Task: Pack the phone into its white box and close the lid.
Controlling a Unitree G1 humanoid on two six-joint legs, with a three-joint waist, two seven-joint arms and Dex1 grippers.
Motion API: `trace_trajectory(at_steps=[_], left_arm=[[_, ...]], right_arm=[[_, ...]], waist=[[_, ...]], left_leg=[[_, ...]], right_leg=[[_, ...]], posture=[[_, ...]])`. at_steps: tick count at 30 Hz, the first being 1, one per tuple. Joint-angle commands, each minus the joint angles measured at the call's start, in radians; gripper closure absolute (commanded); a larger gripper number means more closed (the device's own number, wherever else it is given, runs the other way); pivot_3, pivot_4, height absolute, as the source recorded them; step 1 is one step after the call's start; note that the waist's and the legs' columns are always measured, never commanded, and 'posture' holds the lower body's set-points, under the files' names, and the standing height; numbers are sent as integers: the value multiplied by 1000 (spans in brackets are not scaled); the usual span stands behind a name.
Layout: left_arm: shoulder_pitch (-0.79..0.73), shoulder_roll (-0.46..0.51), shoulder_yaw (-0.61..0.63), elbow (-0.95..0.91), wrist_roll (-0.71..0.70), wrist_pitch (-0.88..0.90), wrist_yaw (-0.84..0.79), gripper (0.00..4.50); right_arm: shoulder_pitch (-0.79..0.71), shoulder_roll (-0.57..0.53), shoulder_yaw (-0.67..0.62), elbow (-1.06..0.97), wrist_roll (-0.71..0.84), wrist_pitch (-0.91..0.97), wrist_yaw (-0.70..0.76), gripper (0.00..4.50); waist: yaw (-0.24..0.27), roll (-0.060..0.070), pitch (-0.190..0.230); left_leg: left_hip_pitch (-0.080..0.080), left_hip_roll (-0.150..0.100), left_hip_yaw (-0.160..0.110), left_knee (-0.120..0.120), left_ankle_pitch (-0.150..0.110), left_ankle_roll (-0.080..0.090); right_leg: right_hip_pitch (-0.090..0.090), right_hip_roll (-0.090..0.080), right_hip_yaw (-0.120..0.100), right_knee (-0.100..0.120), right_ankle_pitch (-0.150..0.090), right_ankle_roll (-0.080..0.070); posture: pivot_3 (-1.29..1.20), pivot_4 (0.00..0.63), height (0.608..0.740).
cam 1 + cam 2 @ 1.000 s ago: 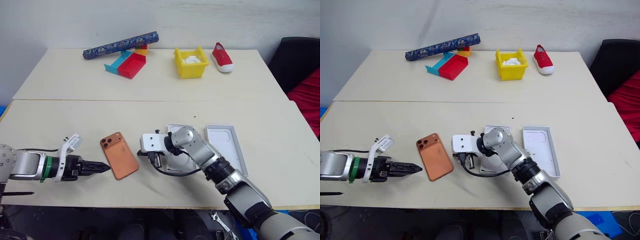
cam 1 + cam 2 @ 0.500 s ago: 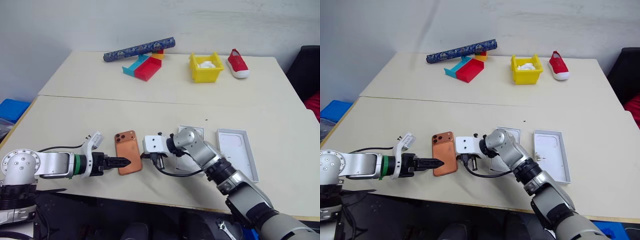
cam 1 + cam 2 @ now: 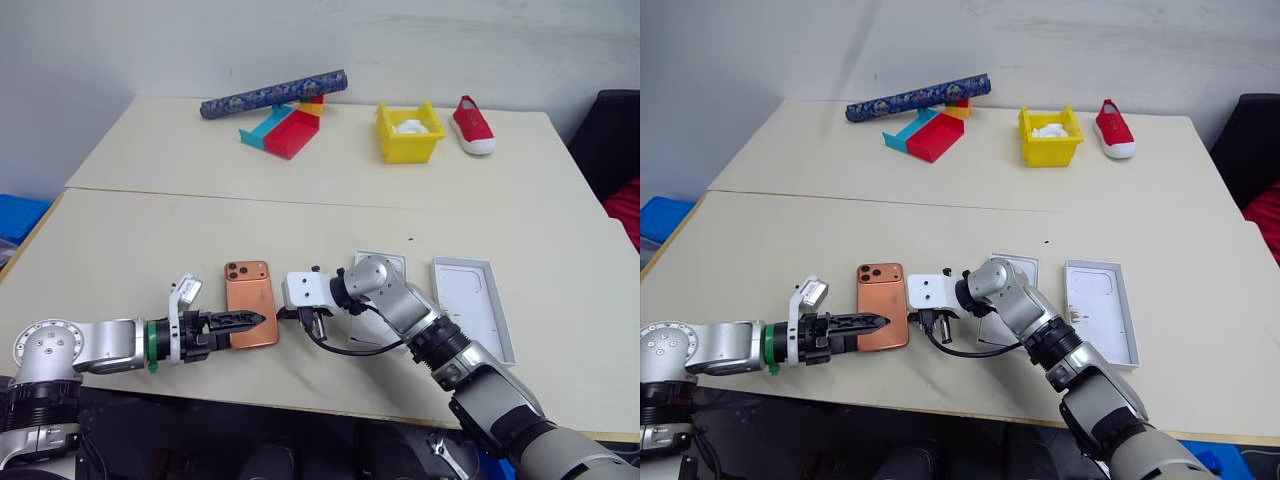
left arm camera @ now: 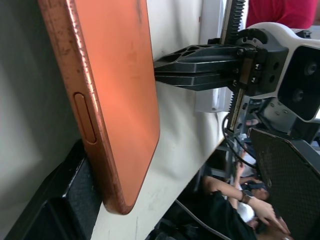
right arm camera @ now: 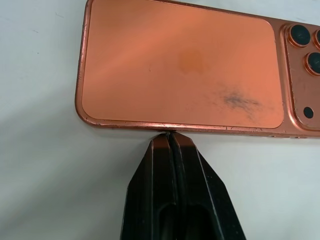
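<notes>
The copper-orange phone [image 3: 250, 308] lies back up on the table, its camera cluster at the far corner. My left gripper [image 3: 252, 319] reaches in from the left, open, its fingers at the phone's near left edge; one finger [image 4: 50, 210] rests beside that edge. My right gripper [image 5: 169, 134] is shut, and its tips touch the phone's [image 5: 180, 65] right long edge. The white box [image 3: 385, 264] lies mostly hidden behind my right arm. The lid [image 3: 475, 305] lies inner face up to the right of the box, showing a white floor with a faint phone outline.
On the far table lie a blue patterned roll [image 3: 272, 93], red and teal trays [image 3: 285, 130], a yellow bin [image 3: 408, 130] and a red shoe [image 3: 470, 125]. A seam [image 3: 150, 192] joins the two tables. The near table edge runs just below both arms.
The view has shifted. My left gripper moved right up to the phone. The phone turned straighter and now rests against my right gripper's shut tips. The right arm moved slightly left.
</notes>
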Motion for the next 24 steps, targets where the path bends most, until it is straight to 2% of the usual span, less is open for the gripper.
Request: trace_trajectory(at_steps=[1,4,10,12,16,20,24], left_arm=[[8,-3,-45,16,80,20,-30,0],[2,-9,-31,22,107,14,-62,577],[-12,-40,-10,1,144,15,-128,2575],[-18,-51,-5,-6,156,16,-148,3228],[-53,-41,8,-18,187,17,-215,4391],[-95,-20,-3,-51,214,31,-312,4391],[-133,-7,-59,-114,240,54,-420,4391]], right_arm=[[-5,-1,5,-26,3,-9,-3,4484],[-1,-9,4,-31,3,-11,-4,4500],[15,-19,-13,-83,26,-2,-6,4500],[19,-28,-20,-106,33,0,-6,4500],[45,-71,-101,-259,96,68,-16,4500],[112,-164,-247,-523,225,266,-18,4500],[244,-330,-449,-828,414,535,-11,3623]], waist=[[0,-1,0],[0,-1,1],[0,-6,4],[0,-8,4],[5,-8,5],[3,-12,9],[7,-13,9]], left_leg=[[0,0,0,0,0,0],[-1,0,-1,0,0,0],[-3,1,-1,0,0,0],[-8,1,-1,1,0,0],[-16,0,-6,2,3,-2],[-18,0,-7,2,4,-2],[-23,0,-15,2,4,-3]], right_leg=[[0,0,0,0,0,0],[0,0,0,-1,0,0],[-3,0,0,0,0,-1],[-8,0,0,1,0,-1],[-12,0,-1,0,0,0],[-12,0,-1,0,0,0],[-12,1,-2,-2,0,0]], posture=[[0,150,740],[0,150,740],[0,150,740],[0,150,740],[0,150,740],[0,150,740],[0,150,740]])
